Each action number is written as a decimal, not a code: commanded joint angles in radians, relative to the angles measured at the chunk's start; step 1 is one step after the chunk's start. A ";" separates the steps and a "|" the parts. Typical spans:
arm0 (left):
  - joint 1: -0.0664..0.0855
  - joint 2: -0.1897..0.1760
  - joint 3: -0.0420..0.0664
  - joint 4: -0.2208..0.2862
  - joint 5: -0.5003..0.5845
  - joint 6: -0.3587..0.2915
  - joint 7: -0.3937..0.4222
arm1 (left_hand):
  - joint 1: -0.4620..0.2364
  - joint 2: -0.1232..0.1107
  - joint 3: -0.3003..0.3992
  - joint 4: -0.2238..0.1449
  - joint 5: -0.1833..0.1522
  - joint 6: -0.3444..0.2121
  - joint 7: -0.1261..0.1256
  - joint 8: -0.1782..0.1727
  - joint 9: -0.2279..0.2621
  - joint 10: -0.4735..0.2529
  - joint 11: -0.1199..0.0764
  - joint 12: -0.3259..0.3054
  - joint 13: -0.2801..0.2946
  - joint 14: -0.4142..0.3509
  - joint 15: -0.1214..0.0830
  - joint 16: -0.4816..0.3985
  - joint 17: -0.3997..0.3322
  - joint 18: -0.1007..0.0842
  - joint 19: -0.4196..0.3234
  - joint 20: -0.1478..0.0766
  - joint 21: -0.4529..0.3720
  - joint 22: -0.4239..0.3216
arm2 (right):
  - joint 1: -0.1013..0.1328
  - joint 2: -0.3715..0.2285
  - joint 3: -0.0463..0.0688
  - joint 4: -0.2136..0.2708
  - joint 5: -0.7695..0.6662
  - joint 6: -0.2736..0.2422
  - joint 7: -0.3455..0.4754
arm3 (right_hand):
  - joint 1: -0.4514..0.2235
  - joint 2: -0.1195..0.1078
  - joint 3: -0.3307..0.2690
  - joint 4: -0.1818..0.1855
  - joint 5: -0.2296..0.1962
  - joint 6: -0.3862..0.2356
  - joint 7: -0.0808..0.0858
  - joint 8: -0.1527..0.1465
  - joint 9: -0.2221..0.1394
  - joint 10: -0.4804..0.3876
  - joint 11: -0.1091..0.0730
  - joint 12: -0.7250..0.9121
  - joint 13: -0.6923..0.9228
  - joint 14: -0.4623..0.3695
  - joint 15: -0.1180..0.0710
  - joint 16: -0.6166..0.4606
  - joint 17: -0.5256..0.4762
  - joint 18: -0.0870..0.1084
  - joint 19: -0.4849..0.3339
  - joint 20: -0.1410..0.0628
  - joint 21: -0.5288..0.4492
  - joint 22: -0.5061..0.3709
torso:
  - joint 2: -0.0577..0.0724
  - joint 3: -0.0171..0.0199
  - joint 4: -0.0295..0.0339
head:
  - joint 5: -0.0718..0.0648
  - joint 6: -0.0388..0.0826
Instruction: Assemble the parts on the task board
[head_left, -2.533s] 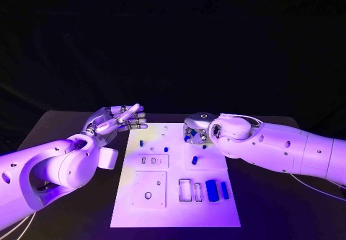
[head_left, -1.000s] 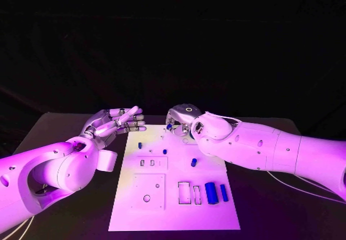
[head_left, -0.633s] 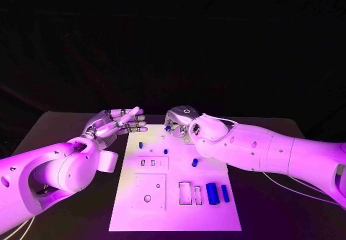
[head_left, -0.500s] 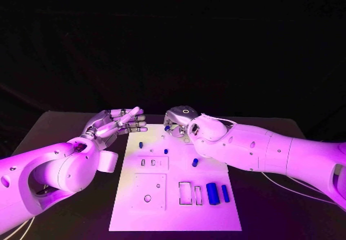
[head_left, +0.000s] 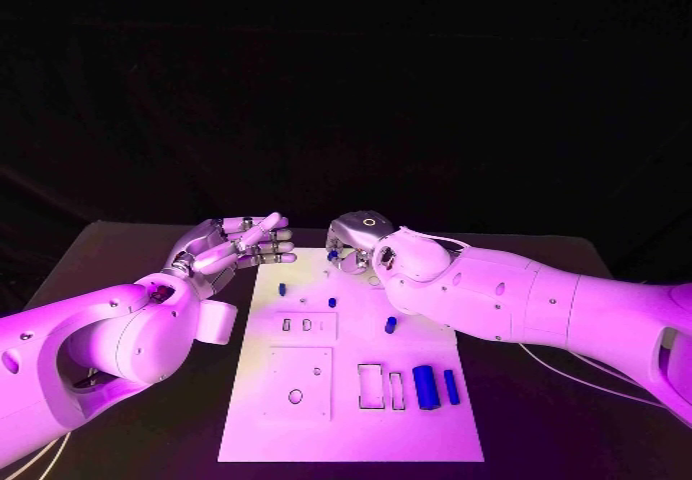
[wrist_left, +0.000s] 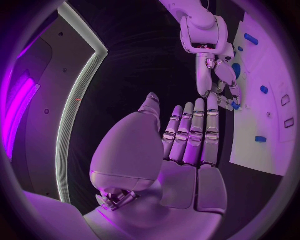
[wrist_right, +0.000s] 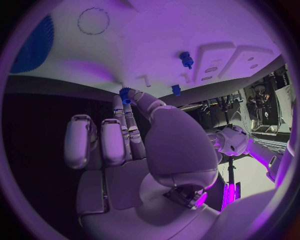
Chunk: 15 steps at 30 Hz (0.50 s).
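- One task board (head_left: 353, 420), white, on the bench (head_left: 562, 420).
- Eight blue parts (head_left: 426, 386): seven on the task board, one held above its far edge.
- Two hands: left hand (head_left: 231, 246), right hand (head_left: 351, 243).

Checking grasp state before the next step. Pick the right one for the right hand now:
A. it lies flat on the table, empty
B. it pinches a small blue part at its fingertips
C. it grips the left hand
B: in the right wrist view the right hand pinches a small blue part at its fingertips, just above the task board.
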 joint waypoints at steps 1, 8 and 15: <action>0.002 0.002 0.001 0.004 0.002 0.013 0.004 | 0.004 0.002 -0.002 -0.006 -0.004 0.002 0.004 -0.007 0.000 0.004 0.001 -0.004 0.000 0.001 0.003 -0.004 0.001 0.013 0.003 -0.002 0.002 -0.001 | -0.001 0.005 0.000 -0.006 -0.012 0.014 -0.015 | 0.000 -0.009 0.004 0.003 0.003 0.005 0.000 0.005 0.001 0.004 -0.001 -0.003 -0.001 0.025 -0.004 0.004 -0.001 -0.006 0.003 -0.001 0.004 -0.002 | 0.000 -0.0003 0.0000 | 0.001 -0.001; 0.003 0.002 0.001 0.004 0.002 0.012 0.004 | 0.004 0.003 -0.002 -0.007 -0.005 0.002 0.004 -0.007 0.000 0.004 0.001 -0.005 0.000 0.001 0.003 -0.004 0.001 0.013 0.003 -0.002 0.002 -0.002 | -0.001 0.012 0.000 -0.007 -0.022 0.011 -0.034 | -0.003 -0.018 0.012 0.006 -0.001 -0.005 0.004 -0.003 0.001 -0.017 0.005 -0.007 -0.004 0.024 0.000 0.005 -0.003 -0.006 0.002 0.001 0.005 0.001 | 0.001 0.0000 -0.0005 | 0.000 -0.001; 0.004 0.004 0.001 -0.002 0.002 0.009 0.005 | 0.005 0.003 -0.002 -0.007 -0.005 0.002 0.004 -0.007 0.000 0.004 0.001 -0.005 0.000 0.001 0.003 -0.005 0.001 0.013 0.003 -0.002 0.002 -0.002 | -0.001 0.018 0.000 -0.011 -0.024 0.009 -0.045 | -0.006 -0.025 0.021 0.010 -0.007 -0.019 0.012 -0.012 -0.001 -0.040 0.012 -0.007 -0.005 0.023 0.006 0.006 -0.005 -0.006 0.000 0.006 0.004 0.001 | 0.001 -0.0007 -0.0002 | 0.001 0.002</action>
